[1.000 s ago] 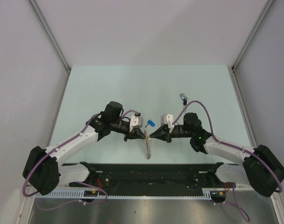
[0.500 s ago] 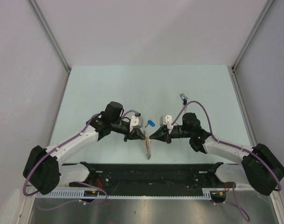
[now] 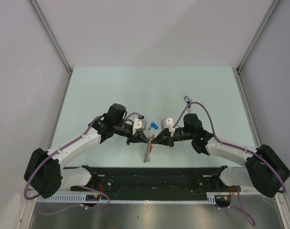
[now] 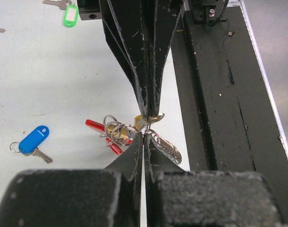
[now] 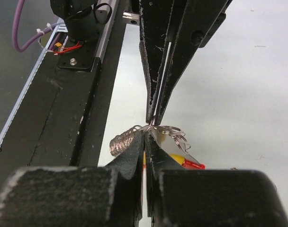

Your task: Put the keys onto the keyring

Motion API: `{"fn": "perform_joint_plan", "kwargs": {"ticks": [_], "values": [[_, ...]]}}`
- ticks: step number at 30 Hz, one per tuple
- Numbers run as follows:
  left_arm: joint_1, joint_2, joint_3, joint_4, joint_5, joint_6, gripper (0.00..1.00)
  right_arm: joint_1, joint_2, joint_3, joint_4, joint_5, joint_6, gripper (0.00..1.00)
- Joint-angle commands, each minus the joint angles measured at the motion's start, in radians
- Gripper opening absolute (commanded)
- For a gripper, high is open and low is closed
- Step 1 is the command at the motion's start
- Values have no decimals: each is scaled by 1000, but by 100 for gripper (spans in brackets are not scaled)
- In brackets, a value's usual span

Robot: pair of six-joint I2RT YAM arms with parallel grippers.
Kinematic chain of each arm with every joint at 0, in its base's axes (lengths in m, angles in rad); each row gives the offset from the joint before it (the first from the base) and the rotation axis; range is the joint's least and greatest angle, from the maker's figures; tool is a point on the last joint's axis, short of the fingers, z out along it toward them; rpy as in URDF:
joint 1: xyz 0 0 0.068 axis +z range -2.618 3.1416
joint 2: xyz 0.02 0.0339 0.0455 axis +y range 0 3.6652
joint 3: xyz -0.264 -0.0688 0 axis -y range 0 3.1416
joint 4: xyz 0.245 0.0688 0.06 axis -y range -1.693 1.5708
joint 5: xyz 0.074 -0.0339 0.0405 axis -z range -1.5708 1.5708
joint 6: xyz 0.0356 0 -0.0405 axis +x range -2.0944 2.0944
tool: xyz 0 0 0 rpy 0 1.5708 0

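While both arms meet tip to tip over the near middle of the table (image 3: pixel 111 90), the keyring (image 3: pixel 148 151) is held between them, with its coiled strand reaching toward the near edge. The left gripper (image 4: pixel 144 136) has its jaws pressed together on a thin loop of the ring. The right gripper (image 5: pixel 145 136) is clamped on the wire from the opposite side, and neither shows any gap. The main risk, as I judge it, is that both holds are on fine wire at the very fingertips. A small pull apart or a twist could let the loop slip out and drop the keyring, or spring the coil. The blue key (image 4: pixel 32 140) lies on the table well apart from the tips and the green key (image 4: pixel 69 15) lies farther off. Neither is threaded yet, and with both grippers occupied nothing is free to fetch them
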Motion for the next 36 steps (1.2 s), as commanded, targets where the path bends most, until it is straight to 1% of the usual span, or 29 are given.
{"fn": "perform_joint_plan", "kwargs": {"ticks": [1, 6, 10, 12, 15, 21, 22, 24, 25, 26, 28, 29, 35, 36], "values": [[-11, 0, 44, -4, 75, 16, 0, 20, -7, 46, 11, 6, -19, 0], [-12, 2, 42, 36, 10, -71, 0, 39, -42, 46, -36, 95, -53, 0], [-14, 13, 54, 25, -75, -125, 0, 54, -68, 43, -72, 196, -68, 0], [-18, 17, 59, 19, -114, -180, 0, 62, -86, 43, -81, 239, -76, 0], [-28, 4, 56, 16, -166, -249, 0, 68, -100, 40, -98, 258, -84, 0], [-28, -49, 2, 113, -264, -429, 0, 83, -97, 36, -102, 265, -93, 0], [-29, -70, -20, 163, -273, -484, 0, 85, -99, 34, -104, 268, -94, 0], [-28, -91, -47, 220, -286, -535, 0, 88, -97, 32, -104, 273, -96, 0], [-28, -107, -73, 245, -293, -591, 0, 90, -97, 31, -105, 278, -96, 0], [-29, -111, -83, 284, -301, -608, 0, 91, -97, 31, -104, 279, -96, 0], [-28, -121, -111, 309, -318, -659, 1, 96, -96, 29, -105, 284, -96, 0], [-28, -131, -120, 355, -323, -674, 0, 96, -97, 29, -104, 285, -96, 0], [-28, -174, -171, 423, -350, -771, 1, 108, -96, 25, -98, 301, -96, 0], [-28, -193, -179, 456, -352, -783, 0, 106, -94, 23, -96, 302, -98, 0]]}}
